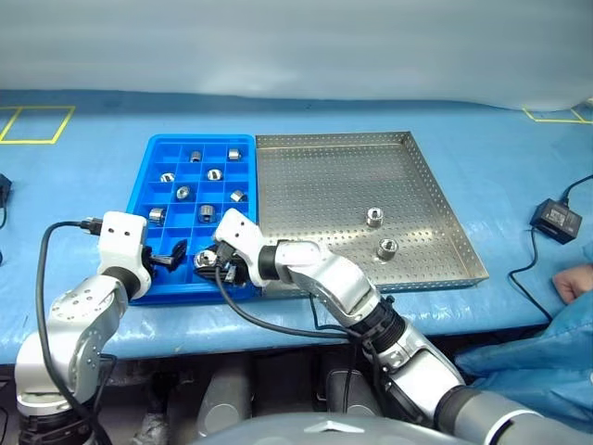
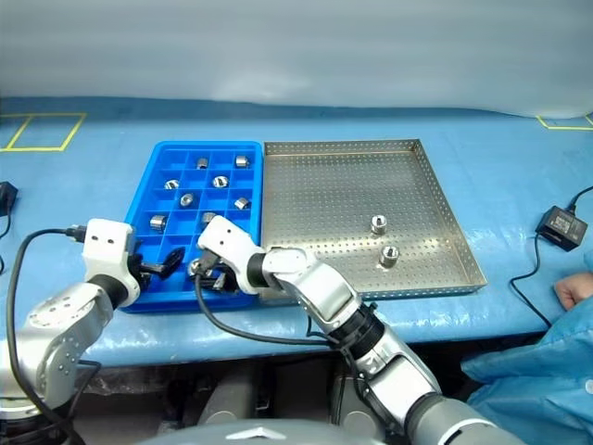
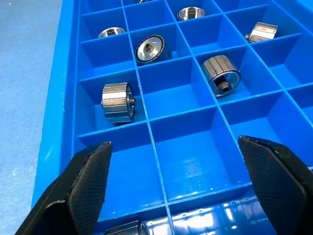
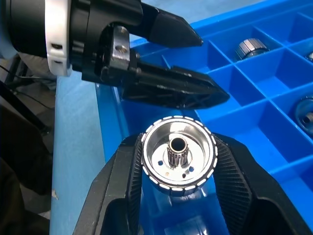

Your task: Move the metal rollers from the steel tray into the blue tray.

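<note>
While a roller (image 4: pixel 178 154) is clamped in the right gripper (image 1: pixel 215 260) over the blue tray's (image 1: pixel 148 158) near row, beside the wide-open left gripper (image 1: pixel 172 256), release into an empty cell is needed next.

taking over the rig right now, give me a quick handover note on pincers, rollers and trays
Right pincer: shut on a metal roller, held over the near edge of the blue tray, close to the left pincer.
Left pincer: open, holding nothing, over the near left corner of the blue tray.
Done: at least seven rollers lie in blue tray compartments, one each, for example.
Left: drop the held roller into a free near compartment, then fetch the two rollers standing on the steel tray, right of the blue tray.
</note>
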Robot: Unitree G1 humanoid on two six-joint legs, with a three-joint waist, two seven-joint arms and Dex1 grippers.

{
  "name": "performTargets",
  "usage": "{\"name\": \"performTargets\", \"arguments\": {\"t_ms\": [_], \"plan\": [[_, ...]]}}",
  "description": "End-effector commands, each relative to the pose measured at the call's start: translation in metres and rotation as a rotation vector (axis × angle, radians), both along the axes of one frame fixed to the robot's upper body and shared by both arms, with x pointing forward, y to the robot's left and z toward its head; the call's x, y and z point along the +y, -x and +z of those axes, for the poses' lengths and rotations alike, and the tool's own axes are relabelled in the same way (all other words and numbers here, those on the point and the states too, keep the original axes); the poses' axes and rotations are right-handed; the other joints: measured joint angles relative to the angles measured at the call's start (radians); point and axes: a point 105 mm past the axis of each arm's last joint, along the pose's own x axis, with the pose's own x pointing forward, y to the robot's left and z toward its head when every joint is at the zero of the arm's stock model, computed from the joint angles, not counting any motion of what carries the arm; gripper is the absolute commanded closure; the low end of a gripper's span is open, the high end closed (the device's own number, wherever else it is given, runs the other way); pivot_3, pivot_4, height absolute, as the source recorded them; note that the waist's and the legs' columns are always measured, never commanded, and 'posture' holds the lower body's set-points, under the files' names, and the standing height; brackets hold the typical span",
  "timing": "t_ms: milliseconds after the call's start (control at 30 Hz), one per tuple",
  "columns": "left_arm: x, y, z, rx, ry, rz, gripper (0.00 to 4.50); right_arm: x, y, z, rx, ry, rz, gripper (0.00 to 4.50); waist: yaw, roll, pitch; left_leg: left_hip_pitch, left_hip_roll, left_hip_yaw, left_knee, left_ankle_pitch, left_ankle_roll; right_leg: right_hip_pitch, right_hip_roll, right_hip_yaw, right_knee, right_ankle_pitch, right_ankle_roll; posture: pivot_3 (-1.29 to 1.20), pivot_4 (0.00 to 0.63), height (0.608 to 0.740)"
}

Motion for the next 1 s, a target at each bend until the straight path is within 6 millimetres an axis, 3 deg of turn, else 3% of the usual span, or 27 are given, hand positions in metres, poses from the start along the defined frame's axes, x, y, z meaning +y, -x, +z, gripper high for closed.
{"name": "performTargets", "arguments": {"t_ms": [33, 233, 333, 400, 533, 800, 1000], "plan": [[-0.003, 0.001, 0.014, -0.06, -0.013, -0.006, 0.0, 0.008, -0.004, 0.007, 0.002, -0.038, 0.01, 2.75, 0.004, 0.0, 0.0, 0.0, 0.0, 0.0, 0.0, 0.001, 0.002, 0.0, 0.0, 0.0, 0.0, 0.0, 0.0, 0.14, 0.15, 0.74], [-0.013, -0.002, 0.014, -0.077, 0.016, -0.036, 0.0, 0.008, -0.011, 0.011, 0.014, -0.088, -0.03, 0.8, 0.019, 0.0, 0.0, 0.0, 0.0, -0.001, 0.0, 0.0, -0.001, -0.001, -0.001, -0.001, -0.001, 0.0, 0.0, 0.14, 0.15, 0.74], [-0.024, -0.006, 0.014, -0.084, 0.045, -0.075, 0.0, 0.002, -0.01, 0.028, -0.028, -0.149, -0.038, 0.8, 0.022, 0.0, 0.0, 0.0, 0.0, -0.001, 0.0, 0.0, -0.001, 0.0, -0.001, -0.001, -0.001, 0.0, 0.0, 0.12, 0.15, 0.74], [-0.041, -0.012, 0.019, -0.117, 0.118, -0.135, 0.0, -0.008, -0.008, 0.042, -0.067, -0.187, -0.045, 0.8, 0.027, 0.0, 0.0, 0.0, 0.0, -0.002, 0.0, 0.0, -0.001, 0.0, -0.001, -0.002, -0.001, 0.0, 0.0, 0.1, 0.15, 0.74], [-0.08, -0.028, 0.031, -0.182, 0.217, -0.266, 0.0, -0.047, -0.01, 0.067, -0.147, -0.241, -0.115, 0.8, 0.034, -0.001, 0.0, 0.0, -0.001, -0.002, 0.001, 0.0, -0.001, 0.0, -0.002, -0.002, -0.002, 0.0, 0.0, 0.07, 0.15, 0.74], [-0.145, -0.052, 0.037, -0.18, 0.234, -0.573, 0.0, -0.16, -0.053, 0.03, -0.172, -0.029, -0.617, 0.8, -0.007, -0.001, -0.001, -0.001, -0.004, 0.001, 0.001, 0.003, 0.004, 0.003, 0.001, -0.001, 0.0, -0.001, 0.0, -0.07, 0.15, 0.74], [-0.19, -0.066, 0.036, -0.171, 0.182, -0.756, 0.0, -0.2, -0.054, 0.033, -0.264, 0.078, -0.795, 0.8, -0.039, -0.001, -0.001, -0.002, -0.004, 0.001, 0.002, 0.003, 0.005, 0.003, 0.001, 0.0, 0.0, -0.002, 0.002, -0.17, 0.15, 0.74]]}}
